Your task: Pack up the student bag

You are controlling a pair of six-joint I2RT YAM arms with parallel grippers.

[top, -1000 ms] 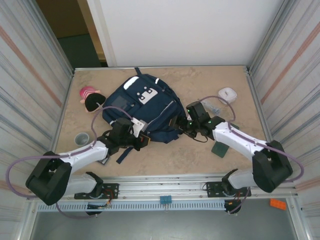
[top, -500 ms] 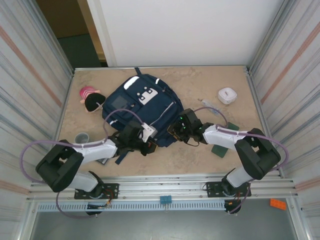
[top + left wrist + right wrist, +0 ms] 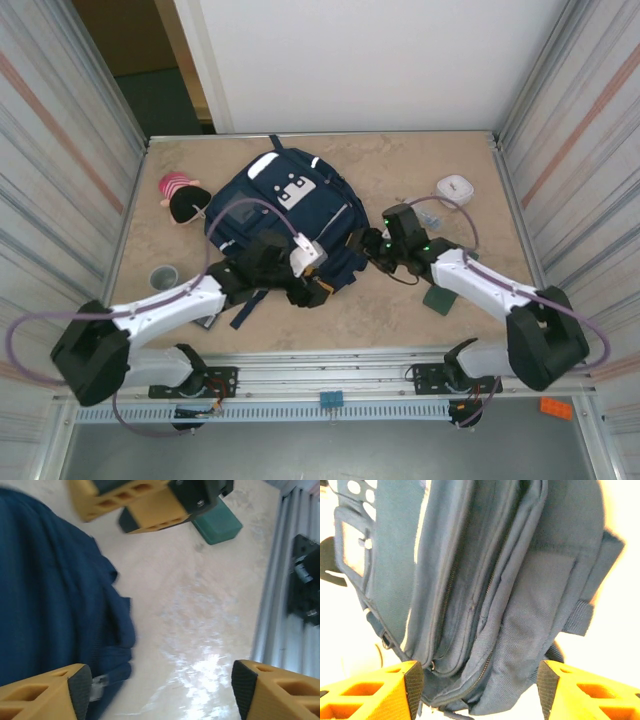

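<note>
The student bag point(image 3: 285, 215), navy with white patches, lies flat on the table's middle left, its zips shut in the right wrist view. My left gripper point(image 3: 318, 286) is at the bag's near right corner. Its jaws stand open over bare table point(image 3: 162, 690), with the bag's edge point(image 3: 45, 595) beside the left finger point(image 3: 77, 690). My right gripper point(image 3: 371, 244) is at the bag's right side and open point(image 3: 480, 685). The bag's lower corner point(image 3: 520, 610) lies between its fingers, which do not pinch it. The right gripper's yellow fingers point(image 3: 145, 505) appear at the top of the left wrist view.
A doll point(image 3: 180, 198) with a pink striped hat lies left of the bag. A grey cup point(image 3: 163, 276) stands near the left arm. A white box point(image 3: 454, 188), a clear packet point(image 3: 425, 214) and a green flat item point(image 3: 440, 298) lie to the right.
My left gripper has opened and slid right along the bag's near edge. My right gripper dipped toward the bag, then drew back, its jaws now a little less open.
</note>
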